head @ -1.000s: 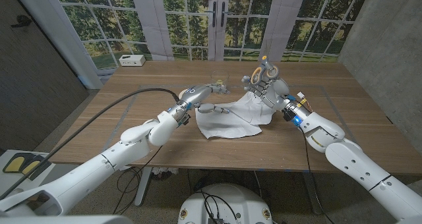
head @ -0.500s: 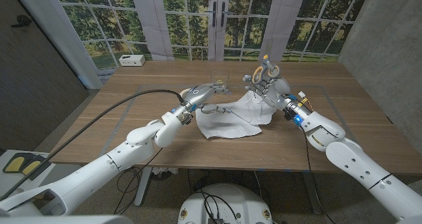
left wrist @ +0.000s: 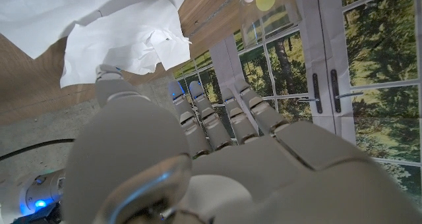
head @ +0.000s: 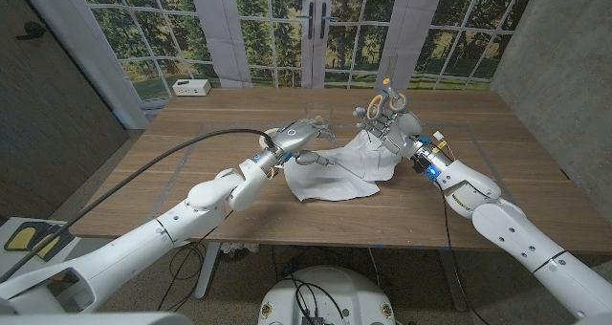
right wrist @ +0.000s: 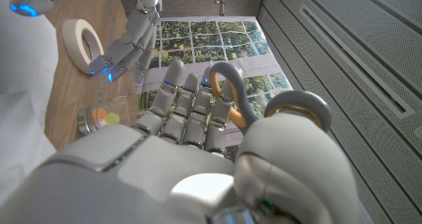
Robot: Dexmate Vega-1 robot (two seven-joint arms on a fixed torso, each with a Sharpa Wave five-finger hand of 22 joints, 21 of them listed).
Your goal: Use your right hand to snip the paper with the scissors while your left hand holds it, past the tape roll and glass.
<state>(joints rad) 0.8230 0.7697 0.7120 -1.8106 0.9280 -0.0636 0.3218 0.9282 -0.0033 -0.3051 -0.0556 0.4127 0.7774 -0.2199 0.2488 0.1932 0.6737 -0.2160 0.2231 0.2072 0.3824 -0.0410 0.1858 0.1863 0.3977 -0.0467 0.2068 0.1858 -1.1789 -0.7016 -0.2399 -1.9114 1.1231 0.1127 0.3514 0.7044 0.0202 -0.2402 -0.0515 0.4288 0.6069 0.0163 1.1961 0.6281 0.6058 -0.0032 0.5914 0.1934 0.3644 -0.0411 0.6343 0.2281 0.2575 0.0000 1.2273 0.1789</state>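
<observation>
A wooden table (head: 172,162) carries a crumpled white paper (head: 330,177) near its middle, a tape roll (right wrist: 82,36), a glass (right wrist: 105,117) and a small white box (head: 192,87) at its far left edge.

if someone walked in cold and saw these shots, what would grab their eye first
Probably the right robot hand, raised over the table's middle and gripping the scissors, whose grey and orange handle loops stick up above it. Right below lies the crumpled white paper, spread across the wooden table. The left robot hand hangs just above the paper's left edge, fingers apart; whether it touches the sheet is unclear.
</observation>
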